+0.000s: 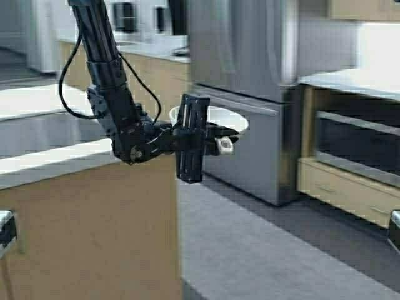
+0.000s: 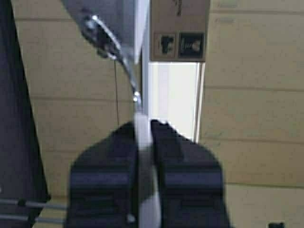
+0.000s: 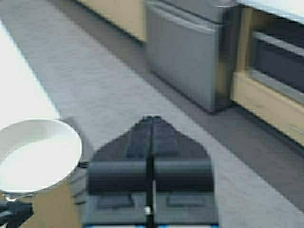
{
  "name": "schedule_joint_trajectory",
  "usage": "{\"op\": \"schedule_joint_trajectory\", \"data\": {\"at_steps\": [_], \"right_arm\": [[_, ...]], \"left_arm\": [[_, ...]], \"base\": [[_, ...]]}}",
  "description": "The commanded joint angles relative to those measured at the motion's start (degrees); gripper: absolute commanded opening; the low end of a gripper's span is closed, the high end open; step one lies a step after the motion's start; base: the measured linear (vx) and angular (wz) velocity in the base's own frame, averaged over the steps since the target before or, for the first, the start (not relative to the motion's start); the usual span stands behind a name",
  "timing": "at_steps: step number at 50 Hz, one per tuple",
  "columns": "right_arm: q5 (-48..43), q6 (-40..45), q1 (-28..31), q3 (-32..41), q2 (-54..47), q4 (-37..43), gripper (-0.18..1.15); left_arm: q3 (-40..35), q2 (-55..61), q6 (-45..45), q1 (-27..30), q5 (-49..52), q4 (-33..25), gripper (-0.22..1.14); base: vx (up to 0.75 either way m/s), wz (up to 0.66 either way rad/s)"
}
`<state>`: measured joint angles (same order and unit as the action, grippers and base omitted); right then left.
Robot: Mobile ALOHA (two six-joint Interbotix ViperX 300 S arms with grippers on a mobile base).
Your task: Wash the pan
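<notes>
left hand [image 1: 219, 139] reaches forward, clamped; right hand [image 3: 151, 124] closed, idle.

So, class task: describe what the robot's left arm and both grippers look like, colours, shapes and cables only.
The left arm is black and jointed, with a thin black cable looping beside it. The left gripper carries a flat black rectangular plate. In the wrist views both grippers have wide, black, wedge-shaped fingers.
</notes>
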<state>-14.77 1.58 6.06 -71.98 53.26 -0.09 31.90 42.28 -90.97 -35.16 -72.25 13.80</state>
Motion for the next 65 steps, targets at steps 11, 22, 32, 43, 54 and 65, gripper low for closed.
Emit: {"op": "schedule_joint_trajectory", "data": {"at_steps": [11,22,32,43,54,65], "right_arm": [[-0.53,0.0,0.0,0.44,-0.44,0.18,0.07],[0.09,0.0,0.0,0.18,-0.79,0.18,0.07],[0.53,0.18,0.26,0.35,-1.05,0.18,0.07],[0.53,0.18,0.97,0.88,-1.23,0.26,0.07],[0.53,0.09,0.97,0.62,-1.32,0.18,0.07],[0.44,0.18,0.97,0.0,-1.49,0.44,0.07]], "left_arm": [[-1.23,-2.81,-0.26,0.35,-0.26,2.2,0.02],[-1.67,-2.55,-0.35,0.35,-0.18,3.08,0.03],[-0.7,-2.9,-0.79,1.05,-0.26,3.34,0.02],[1.58,-2.46,-0.79,3.69,-0.88,3.25,0.02],[1.85,-1.23,-0.88,7.65,-1.58,3.69,0.02],[-0.62,1.32,-1.58,12.3,-1.58,3.87,0.03]], "base": [[0.12,0.5],[0.12,0.46],[0.13,0.5],[0.14,0.38],[0.17,0.28],[0.22,0.22]]}}
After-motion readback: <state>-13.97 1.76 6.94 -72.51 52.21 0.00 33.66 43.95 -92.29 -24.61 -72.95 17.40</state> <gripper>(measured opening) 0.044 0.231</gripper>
